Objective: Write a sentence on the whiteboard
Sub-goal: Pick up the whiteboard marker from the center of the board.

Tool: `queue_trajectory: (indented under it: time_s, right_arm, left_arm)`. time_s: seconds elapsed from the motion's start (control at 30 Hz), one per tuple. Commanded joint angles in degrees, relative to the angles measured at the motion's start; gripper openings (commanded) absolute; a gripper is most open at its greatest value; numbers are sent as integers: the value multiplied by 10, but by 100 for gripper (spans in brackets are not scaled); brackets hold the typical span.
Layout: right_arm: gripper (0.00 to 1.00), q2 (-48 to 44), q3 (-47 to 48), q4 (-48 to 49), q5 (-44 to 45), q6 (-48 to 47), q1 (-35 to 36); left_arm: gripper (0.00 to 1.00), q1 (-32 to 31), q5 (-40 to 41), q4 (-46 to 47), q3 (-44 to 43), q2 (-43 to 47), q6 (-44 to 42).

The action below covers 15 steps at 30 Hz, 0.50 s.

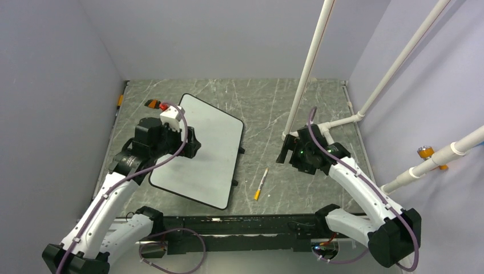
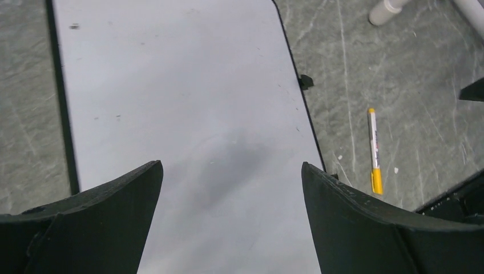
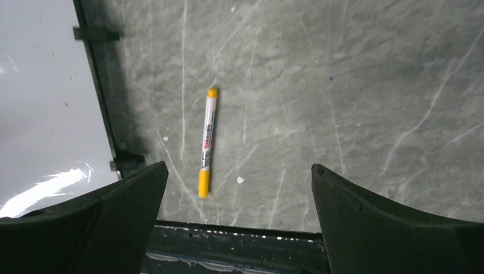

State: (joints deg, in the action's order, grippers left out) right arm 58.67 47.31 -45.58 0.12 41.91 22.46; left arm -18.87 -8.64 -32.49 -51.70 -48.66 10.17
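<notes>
The whiteboard (image 1: 214, 154) lies flat and slanted on the grey marbled table, left of centre. Its white face (image 2: 171, 85) is blank, and no sentence is in view. My left gripper (image 1: 191, 142) hovers over the board's left half, open, with only bare board between its fingers (image 2: 231, 165). A white marker with a yellow cap (image 1: 261, 183) lies on the table just right of the board (image 3: 40, 114). My right gripper (image 1: 283, 151) hangs open above the table, empty, with the marker (image 3: 207, 141) ahead and toward its left finger. The same marker (image 2: 374, 149) shows in the left wrist view.
White pipes (image 1: 308, 68) rise from a foot on the table behind my right arm. A small orange and black object (image 1: 155, 104) lies off the board's far left corner. Black clips (image 1: 241, 150) stick out from the board's right edge. A black rail (image 3: 228, 245) runs along the near edge.
</notes>
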Motion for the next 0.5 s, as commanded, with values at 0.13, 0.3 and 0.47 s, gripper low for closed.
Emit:
queue_trajectory:
  time_s: [0.13, 0.3, 0.47]
  right_arm:
    - [91, 30, -29, 29, 47, 100, 97]
    - [78, 83, -32, 68, 61, 130, 143]
    - [68, 171, 2, 72, 88, 131, 163]
  left_arm:
    - [95, -86, 43, -3, -13, 0, 0]
    - [95, -119, 49, -11, -14, -6, -17]
    - [96, -157, 67, -28, -16, -21, -39]
